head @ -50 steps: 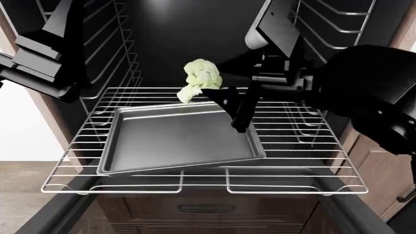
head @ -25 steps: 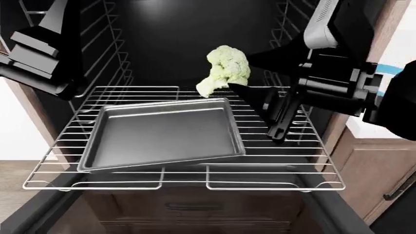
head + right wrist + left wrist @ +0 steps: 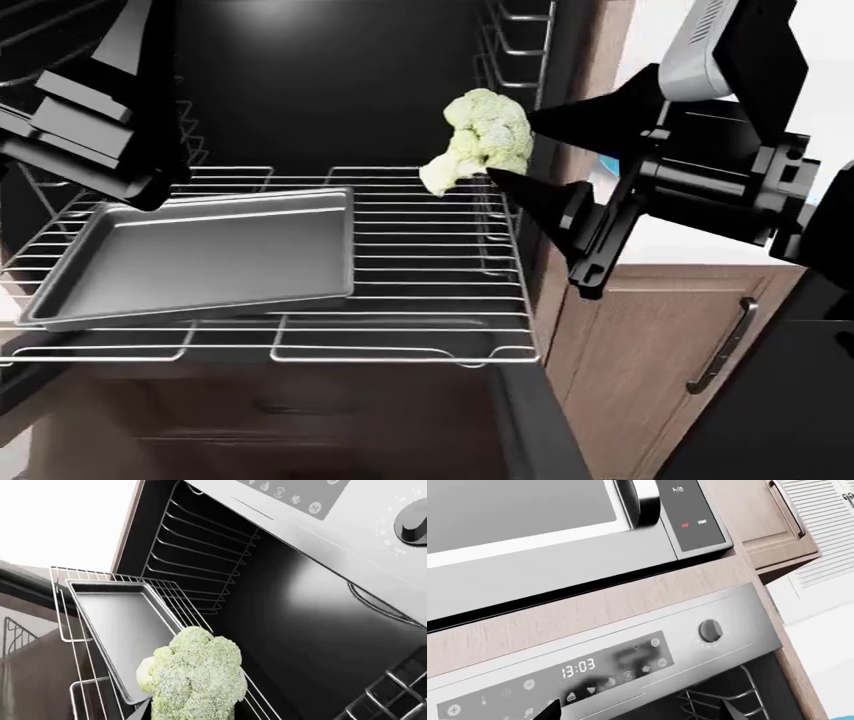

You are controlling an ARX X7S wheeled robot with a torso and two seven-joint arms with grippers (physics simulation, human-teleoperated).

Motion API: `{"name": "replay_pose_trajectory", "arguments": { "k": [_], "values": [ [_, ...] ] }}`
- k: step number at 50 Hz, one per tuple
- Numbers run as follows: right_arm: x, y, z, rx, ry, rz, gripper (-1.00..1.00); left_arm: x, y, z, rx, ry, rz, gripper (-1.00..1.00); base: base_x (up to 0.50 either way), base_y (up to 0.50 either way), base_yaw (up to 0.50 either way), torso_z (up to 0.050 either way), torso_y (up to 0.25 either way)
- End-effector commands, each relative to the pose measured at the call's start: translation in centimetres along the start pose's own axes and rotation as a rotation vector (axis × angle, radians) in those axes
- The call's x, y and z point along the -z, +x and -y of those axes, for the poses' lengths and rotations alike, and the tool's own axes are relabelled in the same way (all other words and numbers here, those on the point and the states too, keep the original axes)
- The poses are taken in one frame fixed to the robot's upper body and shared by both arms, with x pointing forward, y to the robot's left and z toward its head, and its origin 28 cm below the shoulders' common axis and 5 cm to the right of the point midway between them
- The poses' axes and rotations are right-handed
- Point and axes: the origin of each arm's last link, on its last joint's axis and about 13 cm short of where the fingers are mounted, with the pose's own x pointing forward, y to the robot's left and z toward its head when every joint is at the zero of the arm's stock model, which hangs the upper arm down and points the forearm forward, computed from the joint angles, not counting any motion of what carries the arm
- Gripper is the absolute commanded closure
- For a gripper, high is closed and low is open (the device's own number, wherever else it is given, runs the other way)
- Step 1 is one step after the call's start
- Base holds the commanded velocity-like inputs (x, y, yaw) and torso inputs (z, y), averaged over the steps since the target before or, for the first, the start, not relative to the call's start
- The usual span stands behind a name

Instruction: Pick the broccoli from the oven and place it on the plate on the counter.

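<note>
The pale yellow-green broccoli hangs above the right end of the silver wire rack, at the right-hand wall of the black oven. My right gripper is shut on it, one black finger above and one below. The right wrist view shows the broccoli filling the space between that gripper's fingertips. My left gripper is open and empty, facing the oven's control panel; in the head view its arm is raised at the upper left. The white counter lies behind the right arm. The plate is hidden.
A grey baking tray sits on the left part of the pulled-out rack. Wire side rails line the oven wall. A light-brown cabinet door with a metal handle stands below the counter. Another appliance sits above the oven.
The head view has swung right, so rack and tray now sit further left. My right gripper has carried the broccoli right, from over the tray's back edge to the oven's right side.
</note>
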Motion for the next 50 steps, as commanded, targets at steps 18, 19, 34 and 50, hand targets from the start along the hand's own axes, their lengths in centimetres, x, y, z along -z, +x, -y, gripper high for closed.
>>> {"name": "replay_pose_trajectory", "arguments": {
  "k": [18, 19, 34, 50],
  "values": [
    [-0.03, -0.14, 0.07, 0.006, -0.024, 0.01, 1.0, 0.02, -0.02, 0.07, 0.002, 0.002, 0.004, -1.0, -0.1, -0.5, 0.0, 0.0, 0.0],
    [-0.02, -0.14, 0.06, 0.005, -0.026, 0.009, 1.0, 0.02, -0.02, 0.08, 0.002, 0.002, 0.003, -1.0, -0.1, -0.5, 0.0, 0.0, 0.0],
    [0.1, 0.03, 0.26, 0.031, -0.044, 0.019, 1.0, 0.18, -0.03, 0.12, 0.001, 0.003, 0.003, -1.0, -0.1, -0.5, 0.0, 0.0, 0.0],
    [0.18, 0.28, 0.46, 0.045, -0.056, 0.029, 1.0, 0.09, -0.04, 0.18, 0.001, 0.001, 0.005, -1.0, -0.1, -0.5, 0.0, 0.0, 0.0]
  ]
}}
